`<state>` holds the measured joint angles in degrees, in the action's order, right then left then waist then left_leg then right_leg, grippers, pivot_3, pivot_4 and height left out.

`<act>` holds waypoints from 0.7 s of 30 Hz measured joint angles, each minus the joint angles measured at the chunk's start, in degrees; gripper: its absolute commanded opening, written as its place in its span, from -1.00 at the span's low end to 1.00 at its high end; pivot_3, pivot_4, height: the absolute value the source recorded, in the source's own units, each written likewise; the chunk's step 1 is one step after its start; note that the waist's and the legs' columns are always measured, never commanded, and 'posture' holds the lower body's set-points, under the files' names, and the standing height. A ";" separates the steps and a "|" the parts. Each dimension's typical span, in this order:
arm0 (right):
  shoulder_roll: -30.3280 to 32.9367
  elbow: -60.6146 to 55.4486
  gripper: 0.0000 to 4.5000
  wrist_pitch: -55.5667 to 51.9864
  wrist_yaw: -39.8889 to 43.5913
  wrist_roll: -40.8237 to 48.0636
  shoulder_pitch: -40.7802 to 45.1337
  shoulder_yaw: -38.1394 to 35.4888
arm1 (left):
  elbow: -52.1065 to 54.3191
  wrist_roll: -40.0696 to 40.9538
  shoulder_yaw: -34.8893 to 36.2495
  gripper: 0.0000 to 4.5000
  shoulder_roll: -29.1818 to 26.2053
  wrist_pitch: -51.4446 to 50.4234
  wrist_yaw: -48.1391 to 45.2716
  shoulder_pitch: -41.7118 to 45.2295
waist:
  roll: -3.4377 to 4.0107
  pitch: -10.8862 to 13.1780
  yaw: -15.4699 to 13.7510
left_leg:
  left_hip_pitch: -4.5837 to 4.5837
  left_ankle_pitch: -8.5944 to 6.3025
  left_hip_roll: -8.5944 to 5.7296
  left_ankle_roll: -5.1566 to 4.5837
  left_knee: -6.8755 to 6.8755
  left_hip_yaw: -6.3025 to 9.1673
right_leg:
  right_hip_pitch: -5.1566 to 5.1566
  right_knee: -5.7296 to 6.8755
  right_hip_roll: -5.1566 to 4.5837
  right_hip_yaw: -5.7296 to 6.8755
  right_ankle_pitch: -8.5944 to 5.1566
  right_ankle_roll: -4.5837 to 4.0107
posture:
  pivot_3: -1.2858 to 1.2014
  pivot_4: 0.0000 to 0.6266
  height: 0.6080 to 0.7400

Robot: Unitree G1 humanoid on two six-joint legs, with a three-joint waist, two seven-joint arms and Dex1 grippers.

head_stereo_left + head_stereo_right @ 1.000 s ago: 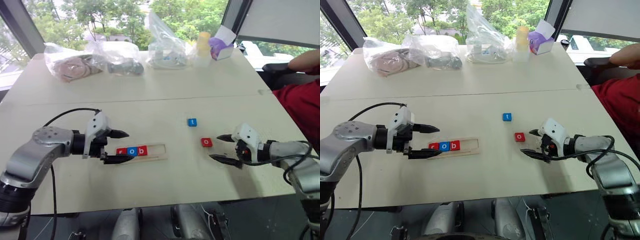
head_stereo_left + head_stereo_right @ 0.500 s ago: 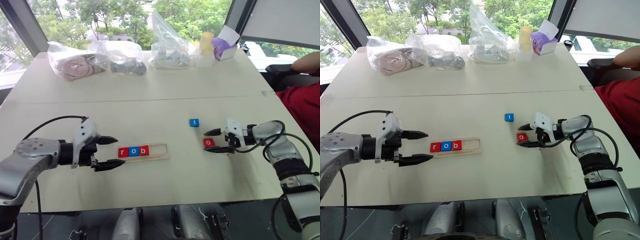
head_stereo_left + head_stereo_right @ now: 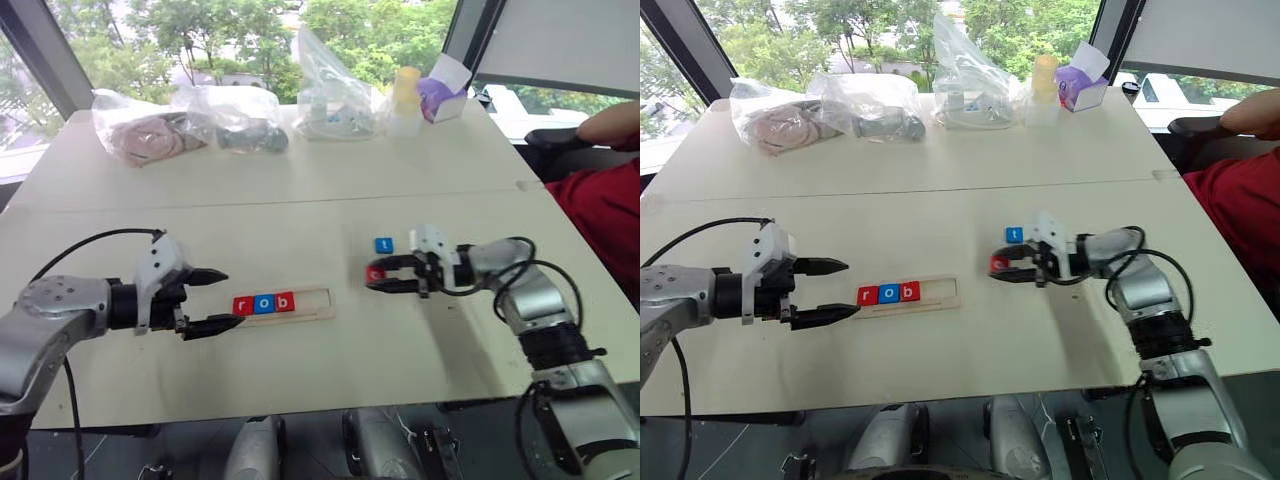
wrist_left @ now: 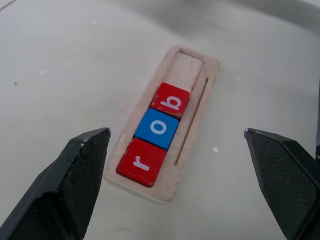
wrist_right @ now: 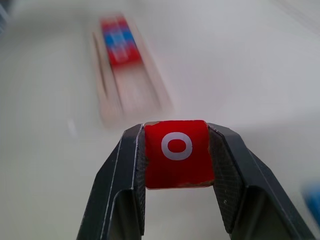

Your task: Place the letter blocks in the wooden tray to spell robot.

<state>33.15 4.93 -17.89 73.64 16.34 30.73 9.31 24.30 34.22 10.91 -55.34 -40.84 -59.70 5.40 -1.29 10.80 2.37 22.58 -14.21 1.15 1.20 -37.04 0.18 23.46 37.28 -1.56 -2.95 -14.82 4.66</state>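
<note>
Presently, desk (image 3: pixel 300 200): pale top, spanning most of the frame.
Wooden tray (image 3: pixel 318 303): lower centre of the frame, flat on the desk; red r (image 4: pixel 141 162), blue o (image 4: pixel 157 128) and red b (image 4: pixel 171 100) fill its left end, touching in a row, right part bare.
Blue t block (image 3: pixel 384 245): centre right, on the desk, just above the right end effector.
Red o block (image 5: pixel 176 153): clamped between the two fingers of the right end effector (image 3: pixel 378 274), right of the tray.
Left end effector (image 3: pixel 213 300): lower left, fingers spread wide, holding nothing, tips just left of the tray.
Clear bags (image 3: pixel 190 118): upper left, far edge of the desk.
</note>
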 measured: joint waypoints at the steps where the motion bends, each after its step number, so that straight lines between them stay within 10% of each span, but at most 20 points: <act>1: -0.65 -2.35 -0.47 -2.22 -1.01 0.51 -0.26 0.47 | -0.52 -0.22 -0.10 1.00 0.00 0.39 -0.01 0.01 | 0.00 0.00 -0.15 | 0.00 0.00 -0.04 0.00 0.01 0.01 | -0.02 0.00 -0.02 0.02 -0.01 0.00 | 0.03 -0.52 1.00; 21: -11.37 4.96 -0.47 1.70 -9.75 -11.65 3.79 15.12 | -2.26 -3.34 -4.56 1.00 1.55 2.43 1.49 0.44 | 0.00 0.00 0.12 | 0.09 0.00 -0.14 0.00 0.02 -0.06 | 0.05 -0.10 -0.13 0.01 -0.02 -0.02 | 0.03 -0.52 1.00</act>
<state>21.78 9.90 -16.20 63.89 4.69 34.51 24.42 22.04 30.88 6.35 -53.79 -38.40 -58.21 5.84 -1.29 10.80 2.49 22.67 -14.21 1.01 1.20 -37.01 0.12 23.51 37.19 -1.69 -2.94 -14.84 4.64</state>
